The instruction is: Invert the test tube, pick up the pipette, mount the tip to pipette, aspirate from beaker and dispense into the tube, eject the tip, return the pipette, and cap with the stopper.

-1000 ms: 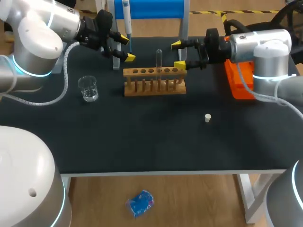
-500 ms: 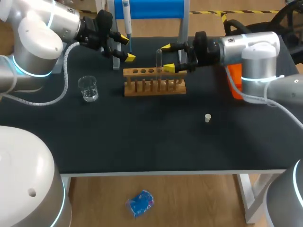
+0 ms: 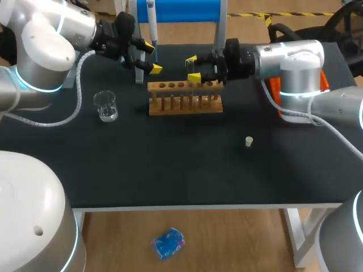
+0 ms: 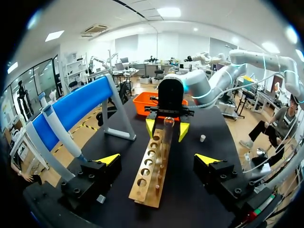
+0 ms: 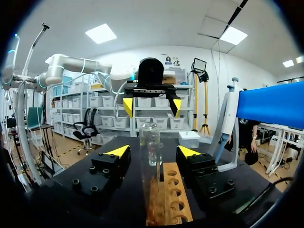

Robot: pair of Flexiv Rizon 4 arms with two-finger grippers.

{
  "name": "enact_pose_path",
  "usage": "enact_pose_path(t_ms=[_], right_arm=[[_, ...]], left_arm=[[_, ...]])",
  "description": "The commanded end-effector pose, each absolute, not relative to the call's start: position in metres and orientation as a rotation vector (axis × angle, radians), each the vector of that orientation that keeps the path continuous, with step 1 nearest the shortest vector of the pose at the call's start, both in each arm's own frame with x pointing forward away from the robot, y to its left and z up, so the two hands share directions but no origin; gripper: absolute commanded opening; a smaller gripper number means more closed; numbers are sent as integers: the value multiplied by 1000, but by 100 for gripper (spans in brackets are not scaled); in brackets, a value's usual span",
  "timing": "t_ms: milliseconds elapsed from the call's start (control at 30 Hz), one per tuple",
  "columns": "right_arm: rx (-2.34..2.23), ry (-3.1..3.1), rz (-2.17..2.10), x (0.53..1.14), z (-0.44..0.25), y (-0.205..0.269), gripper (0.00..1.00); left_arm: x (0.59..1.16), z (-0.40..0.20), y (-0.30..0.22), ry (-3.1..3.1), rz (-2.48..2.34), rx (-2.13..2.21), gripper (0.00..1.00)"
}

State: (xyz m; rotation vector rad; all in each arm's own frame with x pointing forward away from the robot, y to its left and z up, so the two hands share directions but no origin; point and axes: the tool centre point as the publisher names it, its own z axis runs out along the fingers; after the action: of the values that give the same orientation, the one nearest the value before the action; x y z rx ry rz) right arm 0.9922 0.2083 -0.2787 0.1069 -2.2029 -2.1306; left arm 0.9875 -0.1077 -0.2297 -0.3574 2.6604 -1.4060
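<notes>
A clear test tube (image 3: 190, 69) stands upright in the wooden rack (image 3: 184, 95), rounded end up. My right gripper (image 3: 193, 68) reaches in from the right with one yellow tip on each side of the tube (image 5: 150, 147). In the right wrist view a small gap shows on both sides, so the right gripper (image 5: 153, 152) is open. My left gripper (image 3: 148, 58) hangs open past the rack's left end, beside the pipette (image 3: 151, 22) on its blue stand (image 3: 176, 10). The left gripper (image 4: 157, 160) looks along the rack (image 4: 151, 173) at the tube (image 4: 167, 124). The beaker (image 3: 106, 105) and the white stopper (image 3: 248, 141) stand on the table.
An orange tip box (image 3: 274, 90) lies behind my right arm at the table's right. The stand's grey legs (image 3: 138, 73) rise just behind the rack's two ends.
My right arm has moved left, bringing its fingers to either side of the test tube, and the fingers have narrowed. The left arm has kept still.
</notes>
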Motion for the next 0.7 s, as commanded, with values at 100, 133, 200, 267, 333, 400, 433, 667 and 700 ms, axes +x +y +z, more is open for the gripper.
enact_pose_path(t_ms=[100,133,200,267,333,400,433,667,700], right_arm=[[118,-2188,-2129,993,-281,211,48],[118,-2188,-2129,993,-282,212,46],[118,-2186,-2129,993,-282,212,42],[117,-2185,-2130,993,-282,212,38],[116,-2182,-2132,992,-283,213,27],[113,-2182,-2133,991,-284,214,0],[113,-2182,-2133,991,-284,214,0],[124,-2185,-2136,993,-281,213,0],[125,-2185,-2137,993,-280,213,0]], left_arm=[[988,-229,-108,2666,-1403,-357,100],[988,-229,-108,2666,-1403,-357,100],[988,-229,-108,2666,-1403,-357,100],[988,-229,-108,2666,-1403,-357,100],[988,-229,-108,2666,-1403,-357,100],[988,-229,-108,2666,-1403,-357,100],[988,-229,-108,2666,-1403,-357,100],[988,-229,-108,2666,-1403,-357,100],[988,-229,-108,2666,-1403,-357,100]])
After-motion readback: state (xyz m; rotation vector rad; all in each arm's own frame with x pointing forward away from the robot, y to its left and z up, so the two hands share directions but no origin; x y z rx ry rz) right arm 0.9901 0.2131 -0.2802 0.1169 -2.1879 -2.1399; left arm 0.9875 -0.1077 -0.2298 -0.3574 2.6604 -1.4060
